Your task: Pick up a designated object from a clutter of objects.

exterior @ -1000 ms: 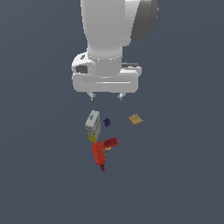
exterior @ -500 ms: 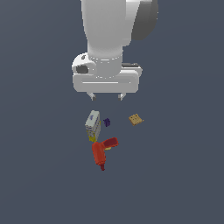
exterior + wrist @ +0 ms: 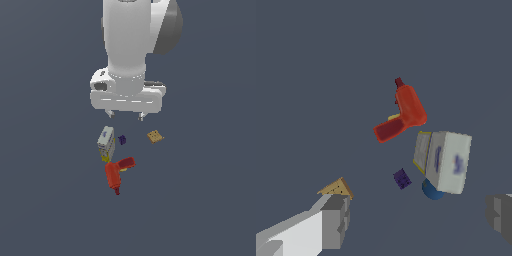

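The designated object, a small flat tan-orange cracker-like square (image 3: 155, 136), lies at the exterior view's right of the clutter; in the wrist view the square (image 3: 337, 188) is partly hidden behind one fingertip (image 3: 335, 221). The clutter holds a red drill (image 3: 117, 173) (image 3: 403, 112), a grey-white box (image 3: 106, 143) (image 3: 446, 161) with a yellow end, and a tiny dark purple piece (image 3: 122, 139) (image 3: 402, 178). My gripper (image 3: 125, 116) (image 3: 418, 220) hangs open above the clutter, touching nothing, with nothing between its fingers.
A blue round thing (image 3: 431, 191) peeks out from under the grey-white box in the wrist view. A flat dark grey floor (image 3: 210, 200) surrounds the small pile on all sides.
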`<state>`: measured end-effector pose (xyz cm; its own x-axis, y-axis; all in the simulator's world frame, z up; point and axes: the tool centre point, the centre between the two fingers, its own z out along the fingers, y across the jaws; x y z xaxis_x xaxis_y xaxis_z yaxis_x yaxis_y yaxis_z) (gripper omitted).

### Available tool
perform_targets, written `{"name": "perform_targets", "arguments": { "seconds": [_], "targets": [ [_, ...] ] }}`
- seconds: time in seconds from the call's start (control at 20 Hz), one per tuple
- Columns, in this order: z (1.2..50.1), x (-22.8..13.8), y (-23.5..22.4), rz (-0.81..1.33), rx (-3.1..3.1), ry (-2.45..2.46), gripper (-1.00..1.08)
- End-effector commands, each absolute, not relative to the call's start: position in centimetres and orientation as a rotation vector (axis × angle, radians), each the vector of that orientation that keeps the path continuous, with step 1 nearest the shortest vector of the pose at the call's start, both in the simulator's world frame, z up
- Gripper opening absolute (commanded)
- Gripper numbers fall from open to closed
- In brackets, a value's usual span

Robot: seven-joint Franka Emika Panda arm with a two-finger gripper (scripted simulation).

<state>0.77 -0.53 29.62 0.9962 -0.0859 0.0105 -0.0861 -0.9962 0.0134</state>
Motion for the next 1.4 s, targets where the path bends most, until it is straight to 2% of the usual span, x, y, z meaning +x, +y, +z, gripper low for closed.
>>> {"name": "perform_targets", "arguments": {
  "seconds": [0.0,1.35],
  "targets": [
    [28.8,0.7,0.0,0.015,3.121,-0.184,1.0],
    [16.7,-2.6,8.2,0.023,2.982,-0.923,1.0]
  ]
}}
